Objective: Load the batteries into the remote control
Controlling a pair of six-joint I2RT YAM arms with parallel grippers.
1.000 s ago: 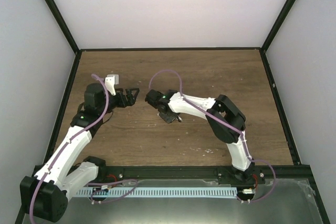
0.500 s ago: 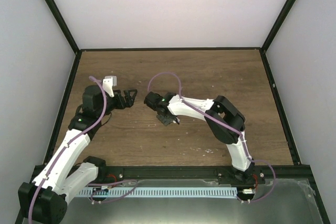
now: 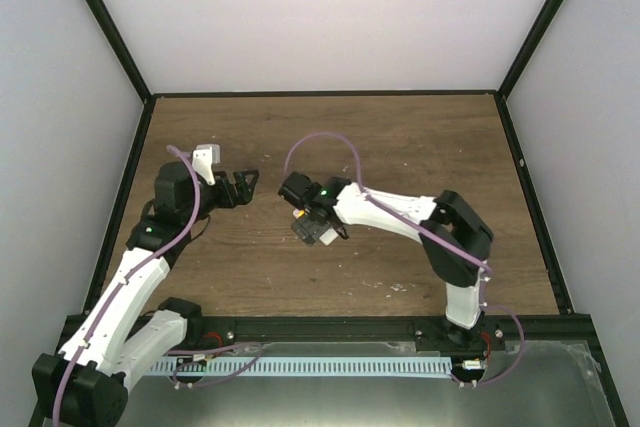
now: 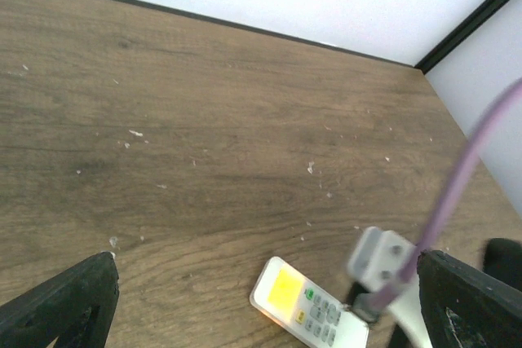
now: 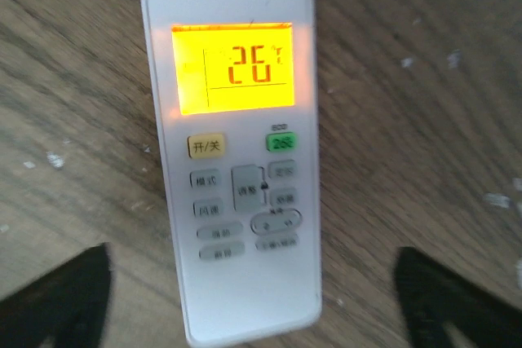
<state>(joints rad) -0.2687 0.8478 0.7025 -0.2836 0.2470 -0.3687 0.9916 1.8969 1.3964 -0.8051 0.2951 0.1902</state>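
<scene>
- The wooden counter forms the floor of a booth with white walls and black frame edges.
- The left arm rises along the left side of the counter. The right arm bends in from the right toward the middle.
- The left pincer hangs over bare wood, left of the remote control and apart from it. Its fingers are spread wide with nothing between them.
- The right pincer hovers directly above the remote control. Its dark fingers are spread to either side of the remote's lower end, with a gap of wood showing on each side, so it pinches nothing.
- The remote control lies flat and face up near the middle of the counter.
- Its display glows orange-yellow and reads 26, and rows of buttons sit below it.
- Small white crumbs are scattered over the wood.
</scene>
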